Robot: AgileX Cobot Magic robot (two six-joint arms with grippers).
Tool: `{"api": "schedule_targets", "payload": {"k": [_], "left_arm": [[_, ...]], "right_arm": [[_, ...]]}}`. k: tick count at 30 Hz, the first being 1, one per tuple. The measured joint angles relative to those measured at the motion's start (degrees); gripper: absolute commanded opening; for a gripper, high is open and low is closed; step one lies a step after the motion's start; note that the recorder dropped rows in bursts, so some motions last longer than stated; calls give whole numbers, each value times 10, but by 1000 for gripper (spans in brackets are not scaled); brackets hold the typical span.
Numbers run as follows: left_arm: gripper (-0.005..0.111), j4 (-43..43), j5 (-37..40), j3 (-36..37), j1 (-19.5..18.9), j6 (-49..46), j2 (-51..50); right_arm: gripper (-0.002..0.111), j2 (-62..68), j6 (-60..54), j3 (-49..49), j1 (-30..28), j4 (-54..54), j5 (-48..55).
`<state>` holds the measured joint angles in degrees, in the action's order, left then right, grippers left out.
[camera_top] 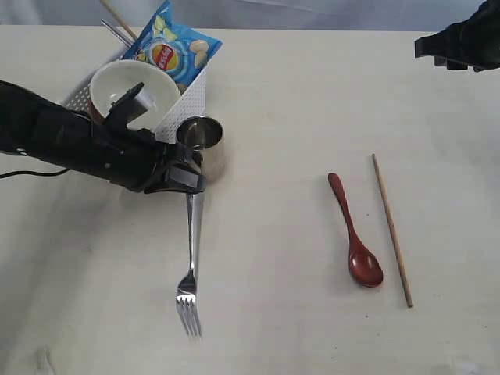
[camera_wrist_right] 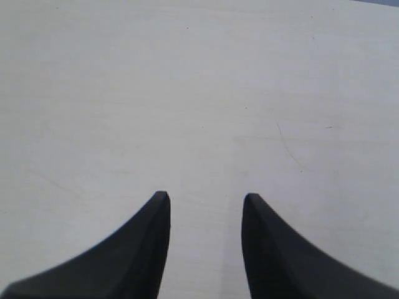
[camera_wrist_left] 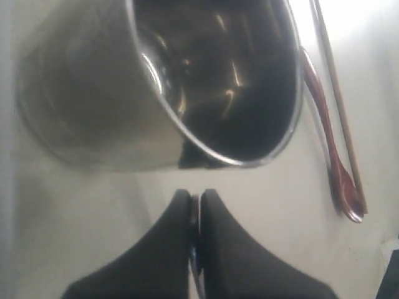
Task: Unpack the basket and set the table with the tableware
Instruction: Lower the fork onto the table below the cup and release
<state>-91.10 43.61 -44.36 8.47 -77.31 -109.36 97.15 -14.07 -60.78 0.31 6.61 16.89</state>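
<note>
Two hazards seemed likely, both on the left side. The basket (camera_top: 190, 100) stood at the far left of the table (camera_top: 297, 101), holding the bowl (camera_top: 133, 90), a blue chip bag (camera_top: 170, 47) and some sticks poking out behind. The left arm lay close across its front, so a careless swing could probably have shoved it.

Just beside it, the left gripper (camera_top: 190, 181) was pinched nearly shut on the handle end of the fork (camera_top: 190, 266). In the left wrist view only a sliver of metal showed between the closed fingers (camera_wrist_left: 177, 224). The fork ran out from the jaws toward the near edge, tines farthest away and low over the table; whether they touched it could not be told. Held so far from its middle, the fork could have pivoted or slipped.

The steel cup (camera_top: 201, 139) stood upright right against the gripper, between it and the basket, so any sideways move risked tipping it.

Well to the right lay the spoon (camera_top: 355, 234) and a chopstick (camera_top: 391, 230), apart and clear of both arms. The right gripper (camera_top: 461, 43) hung at the far right corner, jaws spread, over bare tabletop and holding nothing.
</note>
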Motion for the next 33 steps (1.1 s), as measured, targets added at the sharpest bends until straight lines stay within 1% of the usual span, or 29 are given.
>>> {"api": "schedule_targets", "payload": {"k": [6, 14, 16, 21, 23, 33], "left_arm": [[0, -27, -19, 0, 0, -15, 0], [0, -28, -7, 0, 0, -11, 0], [3, -22, -7, 0, 0, -1, 0], [20, -9, -9, 4, 0, 0, 0], [24, -7, -11, 6, 0, 0, -1], [25, -7, -13, 6, 0, -1, -1]], "right_arm": [[37, 0, 0, 0, 0, 0, 0], [37, 0, 0, 0, 0, 0, 0], [37, 0, 0, 0, 0, 0, 0], [37, 0, 0, 0, 0, 0, 0], [37, 0, 0, 0, 0, 0, 0], [37, 0, 0, 0, 0, 0, 0]]}}
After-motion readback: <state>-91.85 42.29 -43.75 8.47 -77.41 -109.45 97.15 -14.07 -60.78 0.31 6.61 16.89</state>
